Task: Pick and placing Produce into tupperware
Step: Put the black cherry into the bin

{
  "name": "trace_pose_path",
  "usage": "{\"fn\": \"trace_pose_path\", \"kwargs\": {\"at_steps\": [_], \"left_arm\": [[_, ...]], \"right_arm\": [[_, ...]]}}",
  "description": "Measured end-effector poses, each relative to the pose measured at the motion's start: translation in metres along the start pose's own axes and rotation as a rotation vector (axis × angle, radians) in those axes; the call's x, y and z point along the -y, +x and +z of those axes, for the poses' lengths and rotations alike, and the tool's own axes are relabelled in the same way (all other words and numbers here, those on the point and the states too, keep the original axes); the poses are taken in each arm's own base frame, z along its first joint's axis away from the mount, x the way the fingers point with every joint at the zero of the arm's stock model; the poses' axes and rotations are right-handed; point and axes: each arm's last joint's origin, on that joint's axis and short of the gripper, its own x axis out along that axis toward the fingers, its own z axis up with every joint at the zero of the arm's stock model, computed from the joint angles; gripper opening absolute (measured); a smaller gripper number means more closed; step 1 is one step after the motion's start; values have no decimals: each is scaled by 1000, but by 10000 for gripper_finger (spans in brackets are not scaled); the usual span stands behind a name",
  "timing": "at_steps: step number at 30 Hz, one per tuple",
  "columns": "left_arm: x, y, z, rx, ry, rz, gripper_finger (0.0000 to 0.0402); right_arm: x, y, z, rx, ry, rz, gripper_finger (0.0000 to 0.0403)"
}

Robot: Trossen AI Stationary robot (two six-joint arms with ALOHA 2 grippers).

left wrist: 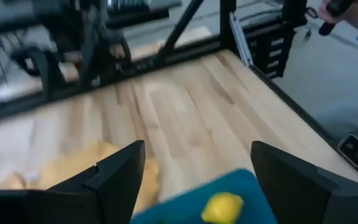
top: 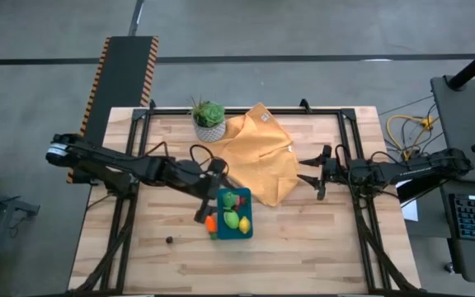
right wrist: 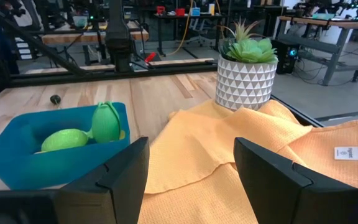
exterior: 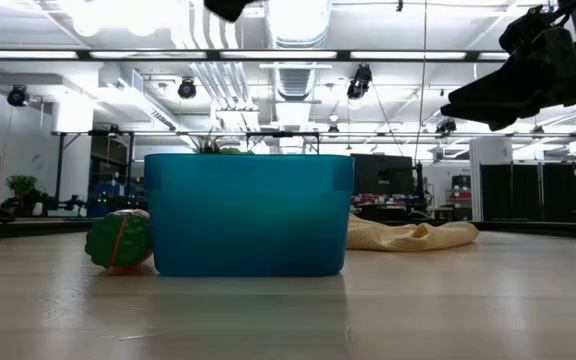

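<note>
The teal tupperware (top: pixel 246 216) stands on the table near its middle. Inside lie a green piece (top: pixel 230 199), a lime piece (top: pixel 231 219) and a yellow one (top: pixel 244 228). An orange-and-green piece (exterior: pixel 118 240) rests on the tabletop beside the container's left wall. A small dark ball (top: pixel 170 240) lies farther left on the wood. My left gripper (top: pixel 213 194) hovers open over the container's far-left corner; its wrist view shows the teal rim (left wrist: pixel 229 186) and the yellow piece (left wrist: pixel 224 207) below the fingers. My right gripper (top: pixel 306 176) is open, raised right of the cloth.
A mustard-yellow cloth (top: pixel 262 153) lies crumpled behind and right of the container. A potted plant in a white patterned pot (top: pixel 209 122) stands at the far edge. Bare wood shows on the near side and on the right (top: pixel 328 239).
</note>
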Motion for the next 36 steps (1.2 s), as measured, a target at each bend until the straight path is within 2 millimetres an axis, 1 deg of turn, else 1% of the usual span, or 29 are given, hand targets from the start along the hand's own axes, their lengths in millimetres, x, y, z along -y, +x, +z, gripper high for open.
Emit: {"fn": "trace_pose_path", "kwargs": {"at_steps": [3,8,10,12,16,18,19,22,25,29,32,36], "left_arm": [[-1,1,5,54,67,14,279],[-4,6,13,151,59,41,279],[-7,9,13,147,55,94,279],[-11,11,13,129,43,210,279],[-19,6,10,51,20,568,279],[-20,1,8,-6,29,683,279],[-19,-1,7,-30,33,706,279],[-15,-10,5,-81,43,686,279],[-9,-18,0,-131,14,649,279],[-2,-30,-8,-194,-84,554,279],[2,-39,-14,-242,-195,435,279],[11,-43,-25,-361,-261,224,279]], "right_arm": [[0,0,0,0,0,1,228],[0,0,0,0,0,0,228],[0,0,0,0,0,0,228],[0,0,0,0,0,0,228],[0,0,0,0,0,0,228],[0,0,0,0,0,0,228],[0,0,0,0,0,0,228],[0,0,0,0,0,0,228],[0,0,0,0,0,0,228],[0,0,0,0,1,0,228],[0,0,0,0,0,0,228],[0,0,0,0,0,0,228]]}}
